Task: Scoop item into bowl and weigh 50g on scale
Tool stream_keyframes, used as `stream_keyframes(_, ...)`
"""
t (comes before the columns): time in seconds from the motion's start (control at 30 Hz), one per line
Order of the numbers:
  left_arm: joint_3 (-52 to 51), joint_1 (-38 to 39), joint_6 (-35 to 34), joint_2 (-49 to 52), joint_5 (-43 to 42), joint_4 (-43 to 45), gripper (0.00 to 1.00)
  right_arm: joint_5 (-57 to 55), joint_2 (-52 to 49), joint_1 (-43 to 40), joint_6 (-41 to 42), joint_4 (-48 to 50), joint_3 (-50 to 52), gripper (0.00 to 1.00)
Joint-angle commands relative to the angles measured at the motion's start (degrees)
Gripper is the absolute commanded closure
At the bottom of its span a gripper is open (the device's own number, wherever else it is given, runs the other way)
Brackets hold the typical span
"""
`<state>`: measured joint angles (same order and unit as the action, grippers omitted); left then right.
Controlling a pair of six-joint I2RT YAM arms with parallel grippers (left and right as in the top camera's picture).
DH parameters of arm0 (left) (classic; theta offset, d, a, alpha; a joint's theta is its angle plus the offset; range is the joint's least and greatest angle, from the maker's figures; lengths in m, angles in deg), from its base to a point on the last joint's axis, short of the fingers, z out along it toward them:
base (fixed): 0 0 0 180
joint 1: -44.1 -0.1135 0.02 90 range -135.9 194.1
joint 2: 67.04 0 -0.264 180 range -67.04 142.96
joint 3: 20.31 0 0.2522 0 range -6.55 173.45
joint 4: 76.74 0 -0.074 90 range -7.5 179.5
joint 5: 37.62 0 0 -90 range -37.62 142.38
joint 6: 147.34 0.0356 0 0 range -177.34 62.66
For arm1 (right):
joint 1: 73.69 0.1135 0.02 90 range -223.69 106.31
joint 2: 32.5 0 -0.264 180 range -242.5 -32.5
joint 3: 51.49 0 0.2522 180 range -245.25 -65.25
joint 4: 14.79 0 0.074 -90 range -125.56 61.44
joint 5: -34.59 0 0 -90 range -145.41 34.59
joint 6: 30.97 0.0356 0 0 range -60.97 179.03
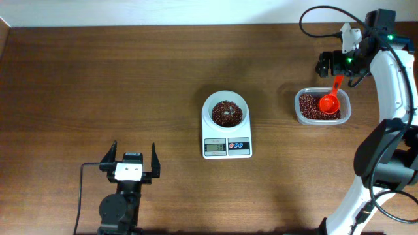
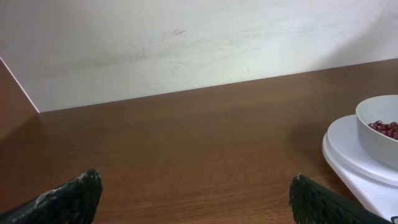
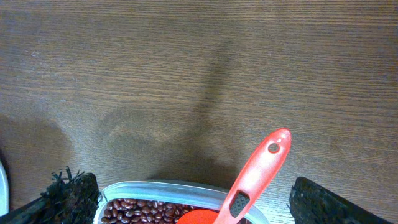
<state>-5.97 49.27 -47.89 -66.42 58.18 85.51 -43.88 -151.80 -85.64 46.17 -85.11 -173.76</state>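
The left fingers stand wide apart and empty over the counter. Beyond, the bowl of beans sits on the scale. Farther off, a red scoop lies in the tub, with the right fingers spread empty above its handle.

My left gripper sits at the lower left of the frame, fingers spread wide and empty over the brown table. At centre stands the scale, display and buttons facing the bottom edge, with the bowl on its platform and a heap of beans inside. To the right, a clear tub holds more beans and a red scoop, handle pointing up. My right gripper hangs open at the upper right, just beyond the handle's tip.
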Motion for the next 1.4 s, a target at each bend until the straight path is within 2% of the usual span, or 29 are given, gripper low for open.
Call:
stream_keyframes(0.0, -0.07, -0.20, 0.94, -0.28, -0.90, -0.42, 0.01, 0.48, -0.13, 0.31, -0.20, 0.04, 0.35, 0.01)
stream_keyframes(0.5, -0.07, -0.20, 0.94, -0.28, -0.87, -0.42, 0.01, 0.46, 2.05, 0.37, -0.20, 0.00, 0.35, 0.01)
stream_keyframes(0.63, -0.07, -0.20, 0.94, -0.28, -0.87, -0.42, 0.01, 0.39, 10.67, 1.79, -0.20, 0.04, 0.35, 0.01)
stream_keyframes(0.87, -0.07, -0.20, 0.94, -0.28, -0.87, -0.42, 0.01, 0.26, 32.59, 5.97, -0.20, 0.02, 0.35, 0.01)
stream_keyframes(1.07, -0.07, -0.20, 0.94, -0.28, -0.90, -0.42, 0.01, 0.28, 43.50, 6.36, -0.20, 0.02, 1.20, 0.01)
stream_keyframes(1.27, -0.07, -0.20, 0.94, -0.28, -0.87, -0.42, 0.01, -0.33, 50.84, 6.36, -0.39, -1.25, 7.78, 0.01)
stream_keyframes(1.37, -0.07, -0.20, 0.94, -0.28, -0.90, -0.42, 0.01, -0.20, 55.25, 6.36, -0.42, -0.31, 17.79, 0.01)
